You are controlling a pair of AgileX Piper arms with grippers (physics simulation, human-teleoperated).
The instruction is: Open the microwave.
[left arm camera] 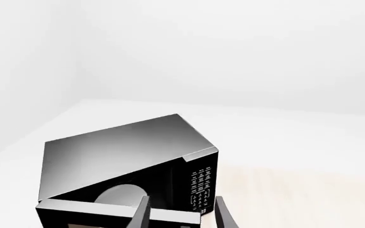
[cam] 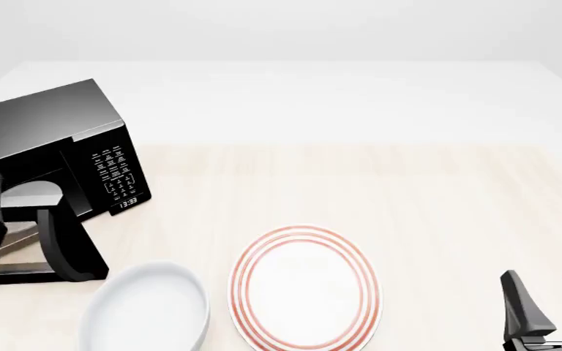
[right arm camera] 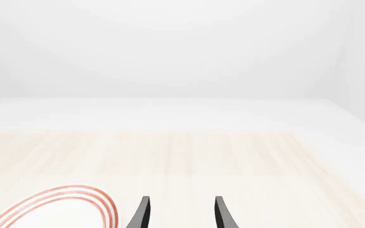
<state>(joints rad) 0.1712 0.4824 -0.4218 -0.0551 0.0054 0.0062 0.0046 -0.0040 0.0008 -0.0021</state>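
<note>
Right gripper: idle, fingers apart. Left gripper: spread, left of microwave door's free edge.

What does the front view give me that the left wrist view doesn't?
Only the front view shows the white bowl, the red-ringed plate, and the right gripper, its jaws apart and holding nothing, over the table. Only the left wrist view shows the left gripper from behind, jaws apart, with one finger in front of the door's edge; whether it touches is unclear. Both show the microwave, its door swung partly open, the keypad panel and the pale turntable inside.
</note>
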